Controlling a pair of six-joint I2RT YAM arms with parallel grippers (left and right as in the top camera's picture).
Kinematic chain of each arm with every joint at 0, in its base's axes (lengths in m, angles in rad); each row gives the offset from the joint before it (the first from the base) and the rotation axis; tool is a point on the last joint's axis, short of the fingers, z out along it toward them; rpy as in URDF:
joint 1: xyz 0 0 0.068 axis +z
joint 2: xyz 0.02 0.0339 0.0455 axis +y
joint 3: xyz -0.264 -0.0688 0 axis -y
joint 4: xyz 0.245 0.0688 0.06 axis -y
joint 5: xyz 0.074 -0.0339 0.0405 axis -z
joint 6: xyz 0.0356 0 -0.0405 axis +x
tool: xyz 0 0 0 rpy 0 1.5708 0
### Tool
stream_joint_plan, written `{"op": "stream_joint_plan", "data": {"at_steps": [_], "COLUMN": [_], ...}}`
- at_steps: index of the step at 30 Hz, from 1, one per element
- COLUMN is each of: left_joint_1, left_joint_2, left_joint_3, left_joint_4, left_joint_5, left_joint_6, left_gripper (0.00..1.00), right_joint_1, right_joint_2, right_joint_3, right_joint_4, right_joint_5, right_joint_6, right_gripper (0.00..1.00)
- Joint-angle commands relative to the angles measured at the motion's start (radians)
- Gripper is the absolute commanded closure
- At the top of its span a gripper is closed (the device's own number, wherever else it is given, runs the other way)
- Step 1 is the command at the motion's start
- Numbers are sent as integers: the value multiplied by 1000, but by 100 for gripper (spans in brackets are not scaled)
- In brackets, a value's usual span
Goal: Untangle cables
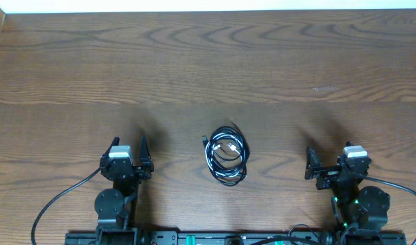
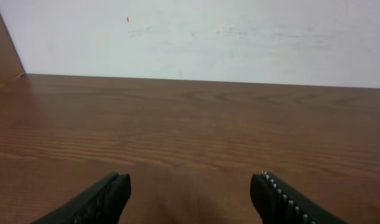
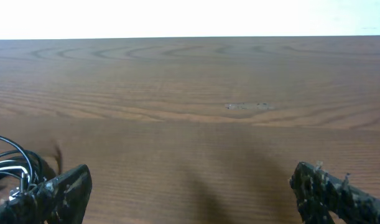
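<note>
Cables: black cords and one white strand, the cables (image 1: 227, 155) lie coiled together in a loose loop on the wooden table (image 1: 194, 68).
Left gripper: the left gripper (image 1: 129, 146) sits left of the coil, well apart from it, jaws spread and holding nothing.
Right gripper: the right gripper (image 1: 329, 160) sits right of the coil, well apart from it, jaws wide and holding nothing.
Wrist view: the coil's edge shows beside the right gripper's left finger.
</note>
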Motion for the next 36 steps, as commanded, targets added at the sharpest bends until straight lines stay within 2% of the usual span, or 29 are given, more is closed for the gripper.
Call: {"op": "stream_joint_plan", "data": {"at_steps": [1, 36], "left_joint_1": [-4, -4], "left_joint_2": [-6, -6], "left_joint_3": [-8, -8], "left_joint_4": [-52, -52], "left_joint_5": [-47, -50], "left_joint_6": [-1, 0], "left_gripper": [33, 33], "right_joint_1": [9, 9], "right_joint_2": [-5, -5], "right_joint_3": [-4, -4], "right_joint_4": [1, 2], "right_joint_5": [7, 41], "right_joint_6": [10, 3], "right_gripper": [1, 1]}}
